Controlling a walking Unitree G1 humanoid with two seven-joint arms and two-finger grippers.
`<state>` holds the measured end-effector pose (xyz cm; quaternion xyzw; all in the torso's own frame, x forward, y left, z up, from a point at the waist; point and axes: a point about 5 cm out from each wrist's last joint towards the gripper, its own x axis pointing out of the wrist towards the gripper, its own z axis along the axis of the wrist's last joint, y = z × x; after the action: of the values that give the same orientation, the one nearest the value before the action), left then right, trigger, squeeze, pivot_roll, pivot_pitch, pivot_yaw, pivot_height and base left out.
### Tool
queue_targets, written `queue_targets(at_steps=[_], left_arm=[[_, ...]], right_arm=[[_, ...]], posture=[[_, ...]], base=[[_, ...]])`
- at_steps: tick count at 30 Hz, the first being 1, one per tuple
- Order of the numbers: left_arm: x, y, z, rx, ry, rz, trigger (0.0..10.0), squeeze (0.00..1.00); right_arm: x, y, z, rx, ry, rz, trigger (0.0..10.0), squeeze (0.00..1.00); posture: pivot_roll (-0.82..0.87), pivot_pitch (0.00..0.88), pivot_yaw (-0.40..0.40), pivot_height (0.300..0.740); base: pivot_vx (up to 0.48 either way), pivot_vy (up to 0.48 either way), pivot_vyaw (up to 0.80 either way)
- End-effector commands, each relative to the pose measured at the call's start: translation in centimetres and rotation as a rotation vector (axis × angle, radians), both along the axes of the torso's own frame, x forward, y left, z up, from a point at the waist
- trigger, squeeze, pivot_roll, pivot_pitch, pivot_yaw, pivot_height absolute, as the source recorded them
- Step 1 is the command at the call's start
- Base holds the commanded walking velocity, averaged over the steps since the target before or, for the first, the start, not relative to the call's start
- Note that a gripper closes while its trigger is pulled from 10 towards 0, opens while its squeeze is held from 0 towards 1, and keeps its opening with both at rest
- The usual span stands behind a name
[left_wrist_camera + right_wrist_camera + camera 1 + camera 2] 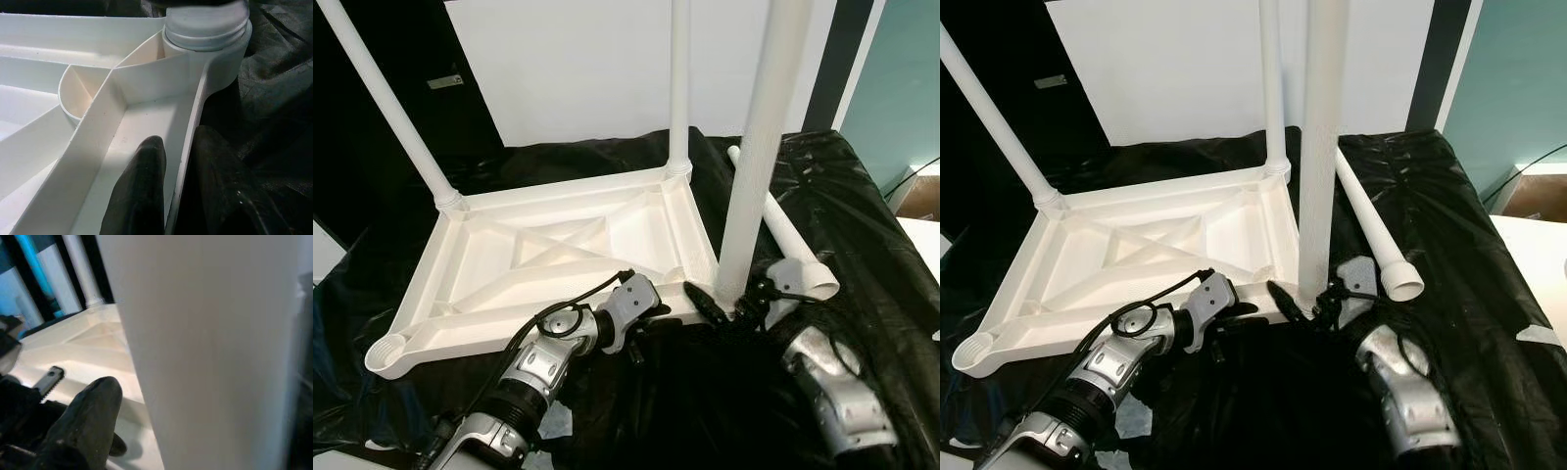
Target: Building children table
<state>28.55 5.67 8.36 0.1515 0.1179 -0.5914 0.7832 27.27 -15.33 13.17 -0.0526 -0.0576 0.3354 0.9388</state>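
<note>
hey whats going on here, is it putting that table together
Yes. A white plastic tabletop lies upside down on black sheeting. Two far legs already stand in their corner sockets. The right gripper is shut on a third leg, held upright at the near right corner. The left gripper pinches the tabletop's near rim beside that socket. A fourth leg lies loose on the sheeting, and the near left socket is empty.
</note>
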Motion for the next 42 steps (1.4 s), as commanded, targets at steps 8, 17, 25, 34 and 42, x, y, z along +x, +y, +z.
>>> queue_targets(at_steps=[8, 17, 25, 34, 42], left_arm=[[-2.0, 0.3, -3.4, 0.1, 0.161, -0.064, 10.0, 0.0], [-2.1, 0.4, -3.5, 0.096, 0.164, -0.055, 10.0, 0.0], [-2.1, 0.3, -3.5, 0.098, 0.164, -0.059, 10.0, 0.0], [-2.0, 0.2, -3.5, 0.102, 0.162, -0.069, 10.0, 0.0], [-2.0, 0.3, -3.5, 0.107, 0.162, -0.07, 10.0, 0.0]], right_arm=[[0.8, -1.8, 1.4, -0.258, 0.055, 0.342, 3.6, 0.0], [0.7, -3.8, 1.4, -0.417, 0.161, 0.476, 0.0, 0.0], [0.4, -1.6, 0.0, -0.287, 0.127, 0.352, 0.0, 0.0], [-1.0, 2.2, -1.2, 0.116, -0.017, -0.059, 0.0, 0.0], [-0.7, 1.7, -1.0, 0.123, -0.035, -0.134, 0.0, 0.0]], posture=[[-0.04, 0.0, 0.075, 0.74], [-0.04, 0.0, 0.069, 0.74], [-0.04, 0.0, 0.073, 0.74], [-0.04, 0.0, 0.082, 0.74], [-0.04, 0.0, 0.084, 0.74]], base=[[0.0, 0.0, 0.0], [0.0, 0.0, 0.0], [0.0, 0.0, 0.0], [0.0, 0.0, 0.0], [0.0, 0.0, 0.0]])
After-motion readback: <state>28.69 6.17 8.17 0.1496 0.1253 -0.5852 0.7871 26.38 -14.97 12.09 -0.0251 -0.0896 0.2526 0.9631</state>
